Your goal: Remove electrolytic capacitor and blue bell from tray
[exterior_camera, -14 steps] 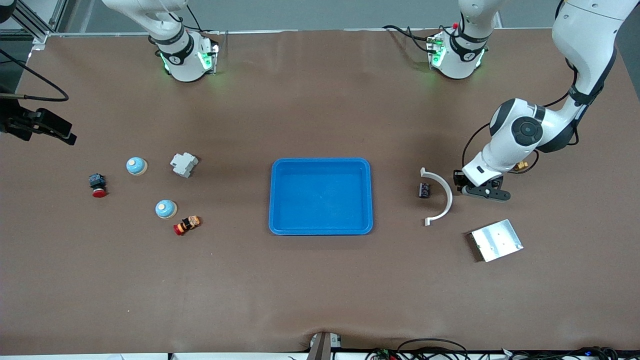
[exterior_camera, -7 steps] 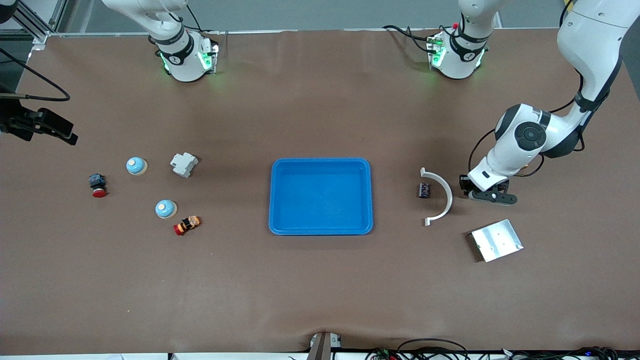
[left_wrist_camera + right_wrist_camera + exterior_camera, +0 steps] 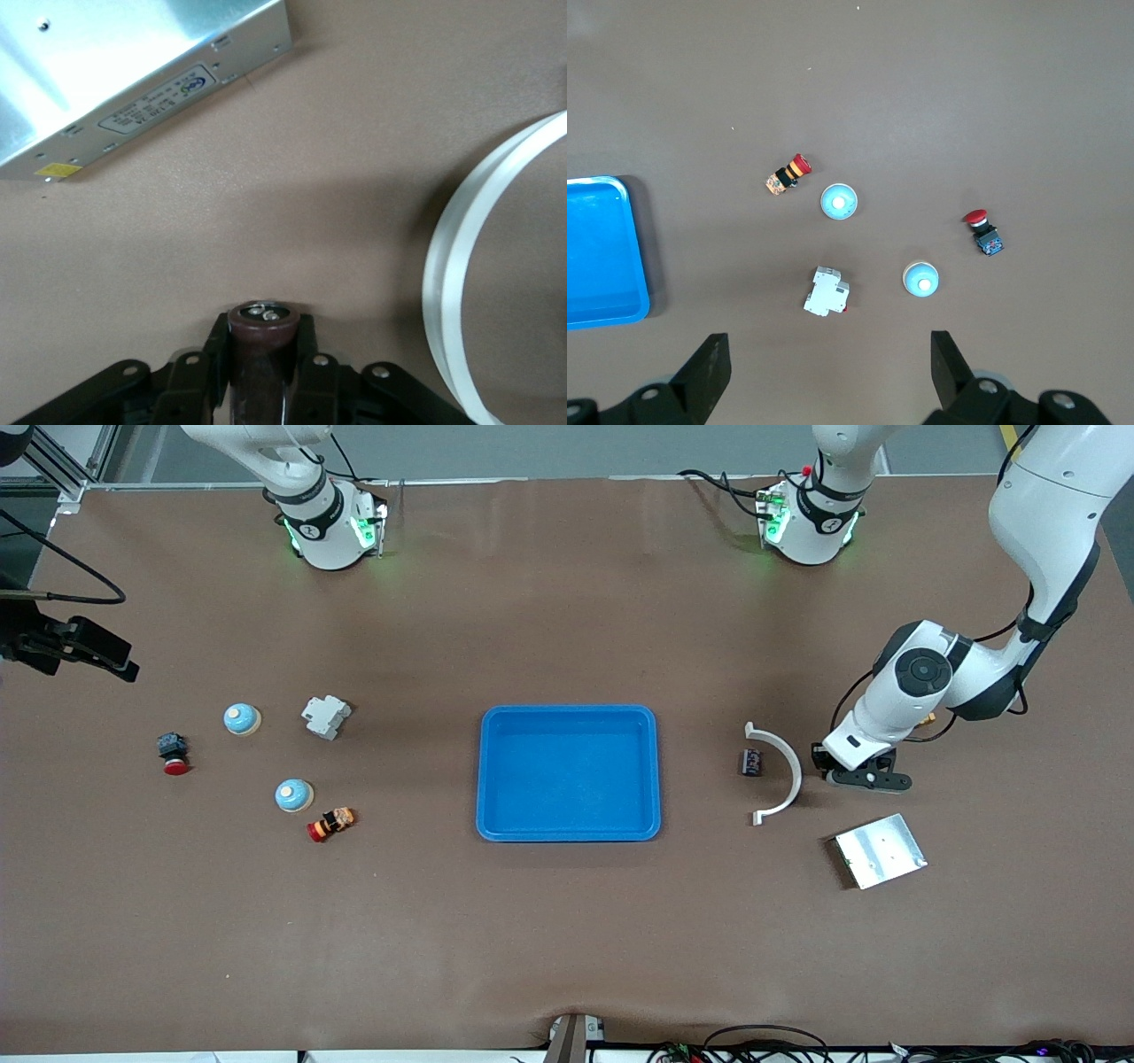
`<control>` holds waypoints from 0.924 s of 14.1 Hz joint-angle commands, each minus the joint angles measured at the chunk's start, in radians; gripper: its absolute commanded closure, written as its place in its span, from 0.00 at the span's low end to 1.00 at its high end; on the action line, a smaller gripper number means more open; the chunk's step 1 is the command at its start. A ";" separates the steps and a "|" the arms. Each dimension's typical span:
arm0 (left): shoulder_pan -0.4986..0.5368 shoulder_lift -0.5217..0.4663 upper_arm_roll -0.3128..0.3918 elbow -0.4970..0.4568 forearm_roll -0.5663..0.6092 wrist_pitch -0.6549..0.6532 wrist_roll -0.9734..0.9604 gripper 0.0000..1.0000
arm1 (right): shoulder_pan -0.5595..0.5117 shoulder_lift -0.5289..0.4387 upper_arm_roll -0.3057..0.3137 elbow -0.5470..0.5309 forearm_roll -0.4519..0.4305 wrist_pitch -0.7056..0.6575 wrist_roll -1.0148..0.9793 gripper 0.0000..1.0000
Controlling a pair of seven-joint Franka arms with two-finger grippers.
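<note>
My left gripper point(image 3: 864, 778) hangs low over the table at the left arm's end, beside a white curved strip point(image 3: 784, 775). In the left wrist view the left gripper point(image 3: 262, 329) is shut on a dark brown capacitor point(image 3: 261, 359), whose top with two terminals shows between the fingers. Two blue bells point(image 3: 241, 718) point(image 3: 293, 794) stand on the table at the right arm's end; they also show in the right wrist view point(image 3: 921, 280) point(image 3: 839, 203). My right gripper point(image 3: 120, 666) is up high over that end, open and empty point(image 3: 830, 354). The blue tray point(image 3: 496, 828) lies mid-table.
A small dark part point(image 3: 751, 762) lies inside the white strip's curve. A silver metal box point(image 3: 879, 850) lies nearer the front camera than my left gripper. Near the bells lie a white breaker point(image 3: 325, 716), a red push button point(image 3: 173, 753) and an orange-red switch point(image 3: 331, 823).
My left gripper has shifted slightly toward the front camera, and its arm's elbow has swung a little. The right arm and the things on the table have not moved.
</note>
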 commanded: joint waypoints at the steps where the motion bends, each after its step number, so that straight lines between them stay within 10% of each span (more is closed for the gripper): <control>1: 0.001 0.044 0.005 0.036 0.042 0.008 -0.083 0.00 | 0.007 -0.016 -0.001 -0.008 -0.017 -0.003 -0.001 0.00; 13: 0.017 -0.068 -0.108 0.137 -0.081 -0.200 -0.038 0.00 | -0.002 -0.016 -0.007 0.006 -0.015 -0.003 -0.060 0.00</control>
